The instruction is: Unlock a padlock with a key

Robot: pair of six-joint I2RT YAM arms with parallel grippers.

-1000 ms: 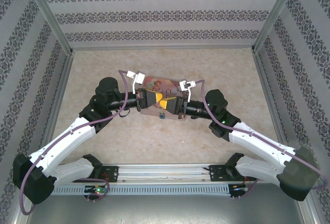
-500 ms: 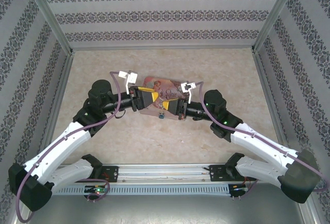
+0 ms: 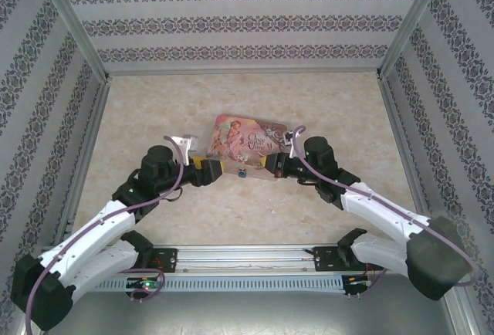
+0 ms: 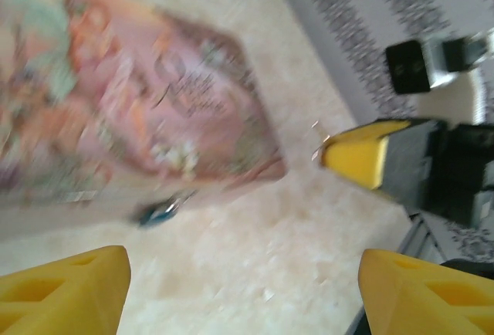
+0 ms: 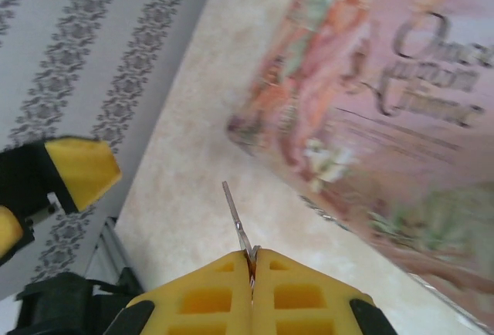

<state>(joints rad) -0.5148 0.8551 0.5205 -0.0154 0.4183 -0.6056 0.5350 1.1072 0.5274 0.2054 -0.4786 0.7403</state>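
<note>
The tiny blue-teal padlock [image 3: 242, 171] hangs from the pink tin's near side; it shows blurred in the left wrist view [image 4: 158, 210]. My left gripper [image 3: 214, 169] is left of it, open, its yellow fingers [image 4: 69, 285] wide apart over bare table and holding nothing [image 4: 243, 296]. My right gripper [image 3: 267, 166] is right of the padlock, shut [image 5: 252, 262] on a thin silver key [image 5: 238, 223] whose blade sticks out ahead of the fingertips. The key's tip is clear of the padlock.
The pink illustrated tin [image 3: 251, 142] lies flat mid-table, right behind both grippers [image 5: 386, 96]. Patterned walls enclose the table on three sides. A metal rail [image 3: 247, 256] runs along the near edge between the arm bases.
My left arm has pulled back down and to the left, off the tin, and now hovers well above the table, left of the padlock. The right gripper has moved down and to the right with the key.
</note>
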